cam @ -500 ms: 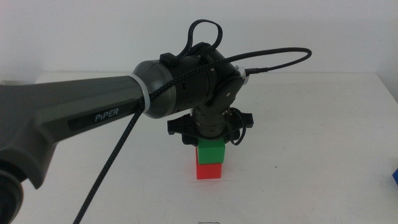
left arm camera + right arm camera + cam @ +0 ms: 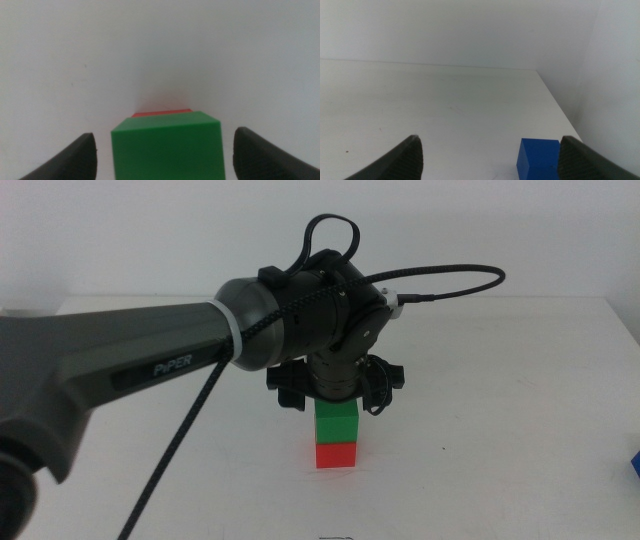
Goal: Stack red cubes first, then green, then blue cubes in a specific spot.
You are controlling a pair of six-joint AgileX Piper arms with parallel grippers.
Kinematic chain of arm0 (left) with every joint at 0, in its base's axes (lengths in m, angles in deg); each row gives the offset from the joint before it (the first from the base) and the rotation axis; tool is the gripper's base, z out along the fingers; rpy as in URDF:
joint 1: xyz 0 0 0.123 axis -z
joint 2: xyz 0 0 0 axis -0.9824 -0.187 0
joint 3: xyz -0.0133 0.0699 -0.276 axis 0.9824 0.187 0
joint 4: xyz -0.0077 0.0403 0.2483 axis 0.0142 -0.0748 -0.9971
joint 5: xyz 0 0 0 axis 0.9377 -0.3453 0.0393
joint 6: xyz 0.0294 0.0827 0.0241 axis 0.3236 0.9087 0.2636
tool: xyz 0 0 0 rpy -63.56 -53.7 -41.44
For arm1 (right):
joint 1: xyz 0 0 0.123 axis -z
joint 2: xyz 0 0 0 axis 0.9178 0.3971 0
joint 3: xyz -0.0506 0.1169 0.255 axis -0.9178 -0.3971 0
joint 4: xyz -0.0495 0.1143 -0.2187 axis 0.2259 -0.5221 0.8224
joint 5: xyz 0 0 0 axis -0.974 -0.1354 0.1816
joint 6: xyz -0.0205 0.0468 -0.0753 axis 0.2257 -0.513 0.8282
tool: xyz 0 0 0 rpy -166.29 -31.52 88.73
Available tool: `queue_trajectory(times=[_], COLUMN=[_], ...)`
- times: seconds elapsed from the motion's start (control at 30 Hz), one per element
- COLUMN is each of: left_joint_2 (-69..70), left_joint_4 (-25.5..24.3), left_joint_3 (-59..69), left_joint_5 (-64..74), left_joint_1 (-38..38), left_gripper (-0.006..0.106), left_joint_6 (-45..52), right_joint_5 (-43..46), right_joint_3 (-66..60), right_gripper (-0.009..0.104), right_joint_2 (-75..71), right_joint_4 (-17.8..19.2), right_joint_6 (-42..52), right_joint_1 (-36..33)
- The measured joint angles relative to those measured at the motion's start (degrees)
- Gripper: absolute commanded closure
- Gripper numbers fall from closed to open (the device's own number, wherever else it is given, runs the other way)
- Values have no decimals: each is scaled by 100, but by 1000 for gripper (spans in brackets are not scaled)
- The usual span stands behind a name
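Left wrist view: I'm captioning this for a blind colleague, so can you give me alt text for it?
A green cube sits on a red cube, of which only a thin strip shows behind it. The left gripper is open, its dark fingers apart on either side of the green cube without touching it, above a plain white table.

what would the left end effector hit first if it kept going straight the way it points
Probably the green cube, which sits between its open jaws on top of the red cube. The left end effector points straight down at that stack.
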State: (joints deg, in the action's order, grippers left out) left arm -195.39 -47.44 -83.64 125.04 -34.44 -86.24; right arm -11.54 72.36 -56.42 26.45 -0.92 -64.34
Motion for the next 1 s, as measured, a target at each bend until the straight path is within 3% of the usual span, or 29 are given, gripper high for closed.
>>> queue_trajectory(times=[0.53, 0.6, 0.8, 1.0], left_joint_2=[2690, 3003, 3883, 4648], left_joint_4=[207, 563, 2394, 3853], left_joint_3=[5, 5, 5, 498], left_joint_5=[689, 842, 1470, 1808], left_joint_1=[-74, -257, -1458, -2724], left_gripper=[7, 7, 7, 7], left_joint_6=[3267, 4083, 6303, 7704], right_joint_5=[0, 0, 0, 0], right_joint_3=[0, 0, 0, 0], right_gripper=[4, 4, 4, 4], right_joint_2=[0, 0, 0, 0], right_joint_4=[0, 0, 0, 0], right_joint_6=[0, 0, 0, 0], right_joint_1=[0, 0, 0, 0])
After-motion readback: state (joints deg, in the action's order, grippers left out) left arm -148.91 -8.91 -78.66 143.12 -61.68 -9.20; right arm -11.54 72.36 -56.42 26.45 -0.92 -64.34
